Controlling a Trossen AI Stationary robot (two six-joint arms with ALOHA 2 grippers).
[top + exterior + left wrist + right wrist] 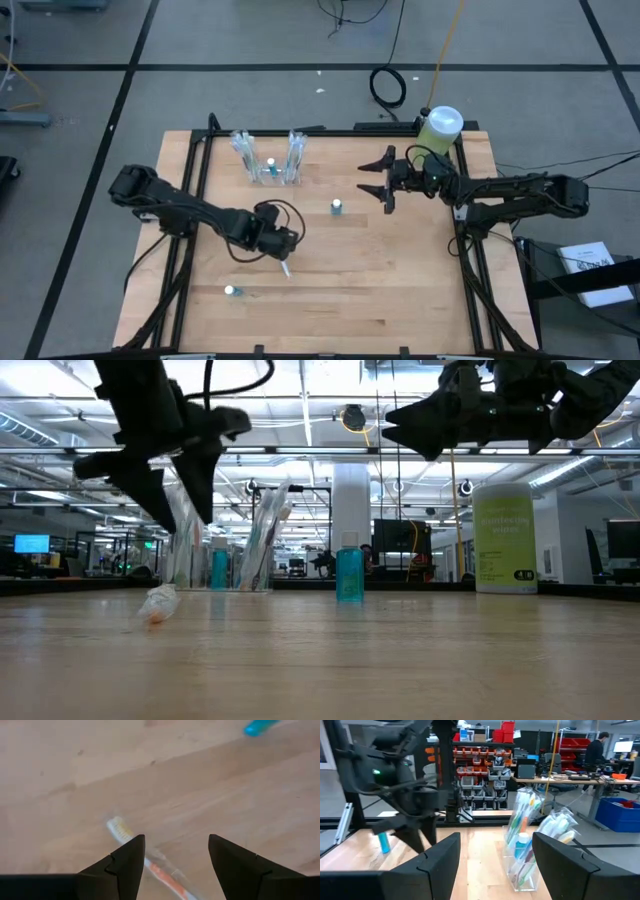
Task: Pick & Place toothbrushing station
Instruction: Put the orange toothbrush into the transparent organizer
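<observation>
The toothbrushing station [270, 160] stands upright on the worktop [400, 290], near the far edge as seen from above. It is a clear holder with wrapped toothbrushes leaning out of its two outer compartments and a small blue tube [270, 165] in the middle one. In the right wrist view the station [525, 845] shows ahead, between that arm's own dark fingers, with the brushes fanned outward.

A small blue bottle with a white cap [337, 207] stands upright on the worktop to the right of the station, apart from it. A second small blue bottle [231, 291] lies well in front of the station, toward the near edge. A large green bottle with a white cap [440, 128] stands at the far right corner, well right of the station.

The left gripper [283, 255] hangs over the worktop in front of the station, jaws spread wide and holding nothing. A wrapped toothbrush [145, 860] lies flat on the wood directly below it, between the two fingers in the left wrist view.

The right gripper [378, 180] hovers to the right of the station, beyond the upright blue bottle, jaws wide and empty, pointing toward the station.
</observation>
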